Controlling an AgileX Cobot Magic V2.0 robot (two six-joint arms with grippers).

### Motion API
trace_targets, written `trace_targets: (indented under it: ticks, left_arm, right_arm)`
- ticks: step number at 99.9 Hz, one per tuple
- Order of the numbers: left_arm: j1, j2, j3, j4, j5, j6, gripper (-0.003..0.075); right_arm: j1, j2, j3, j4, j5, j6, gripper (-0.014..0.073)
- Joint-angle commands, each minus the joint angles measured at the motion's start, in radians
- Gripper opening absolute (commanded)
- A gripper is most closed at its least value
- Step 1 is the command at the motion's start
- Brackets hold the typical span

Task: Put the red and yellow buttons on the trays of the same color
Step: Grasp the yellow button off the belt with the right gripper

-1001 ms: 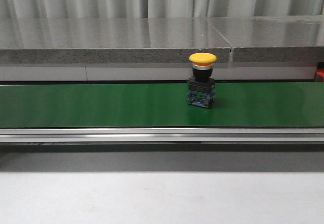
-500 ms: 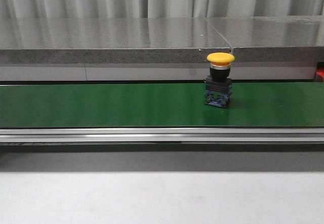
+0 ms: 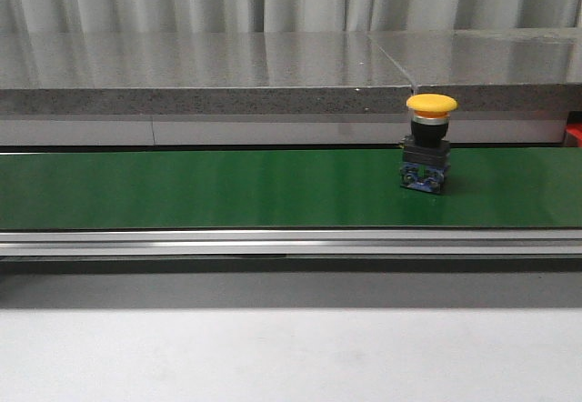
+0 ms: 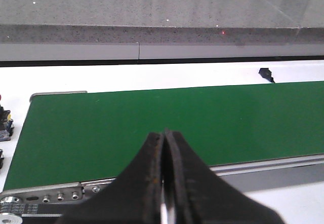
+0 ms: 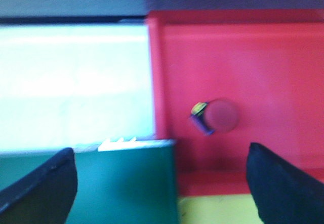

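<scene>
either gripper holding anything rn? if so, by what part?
Nothing held. Left gripper is shut on nothing; right gripper is open above the red tray. Yellow button stands free on the green belt.

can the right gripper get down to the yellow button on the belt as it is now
Probably yes: the yellow button stands upright and alone on the green belt, and the right gripper is open, though over the red tray.

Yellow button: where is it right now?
In the front view the yellow button stands upright on the green belt, right of centre near the belt's far edge, in front of the grey ledge.
</scene>
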Motion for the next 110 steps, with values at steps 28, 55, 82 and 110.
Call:
trace_targets:
  ticks: [28,55,82,110]
  left_arm:
    - [-0.009,0.005,-0.025,-0.009,-0.075,0.0,-0.0019]
    - [-0.009,0.005,-0.025,-0.009,-0.075,0.0,-0.0019]
    - [-0.009,0.005,-0.025,-0.009,-0.075,0.0,-0.0019]
    - [-0.009,0.005,-0.025,-0.009,-0.075,0.0,-0.0019]
  right_arm:
    - [0.149,-0.242,0.236,0.011,0.024,-0.03,0.0665]
    - [0.255,-0.26,0.369,0.053,0.03,-0.096,0.0665]
    - [0.33,-0.244,0.424,0.071,-0.077,-0.105,0.0665]
    - [0.336,-0.161,0.422,0.188,-0.147,-0.187,0.0665]
